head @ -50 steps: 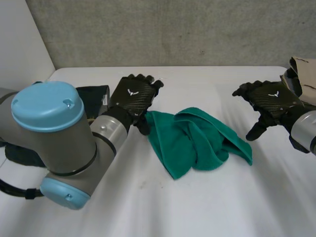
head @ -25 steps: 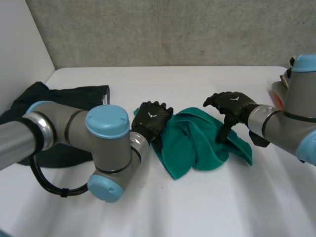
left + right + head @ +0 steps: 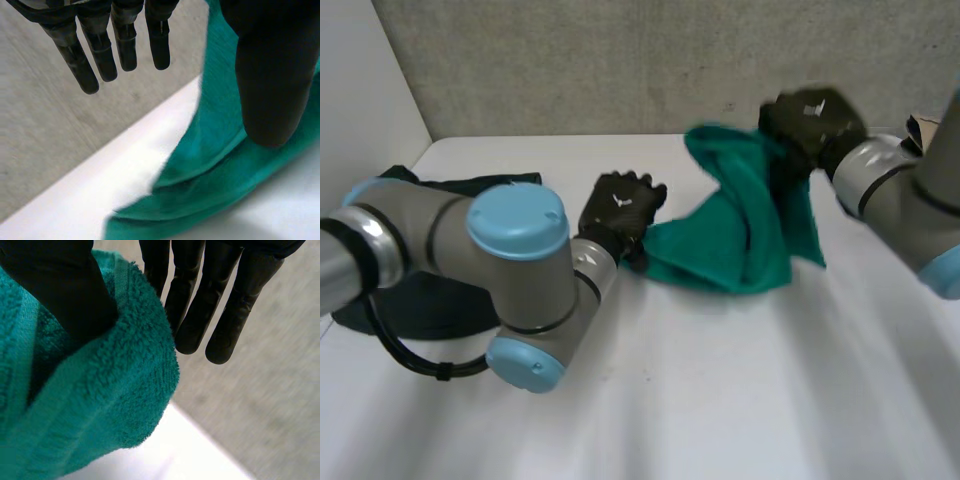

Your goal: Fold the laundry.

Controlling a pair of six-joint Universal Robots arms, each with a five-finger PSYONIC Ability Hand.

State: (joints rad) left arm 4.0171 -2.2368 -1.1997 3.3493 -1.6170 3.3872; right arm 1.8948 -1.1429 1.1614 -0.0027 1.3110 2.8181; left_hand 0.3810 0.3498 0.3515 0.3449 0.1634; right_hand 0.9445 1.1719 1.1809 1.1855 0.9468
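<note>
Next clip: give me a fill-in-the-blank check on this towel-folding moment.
1. The towel pinched and held up by the right hand is ___ in colour.
2. On the left hand, the fingers are ___, not curled.
3. The dark garment lies beside the robot's ___ arm.
Missing words: green; straight; left.

No readable text; only a white emblem [image 3: 619,200] on each robot hand [image 3: 628,218].

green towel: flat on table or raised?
The green towel is partly raised, bunched, not folded: right robot hand pinches its top above the table; lower edge lies on it by left robot hand.
</note>
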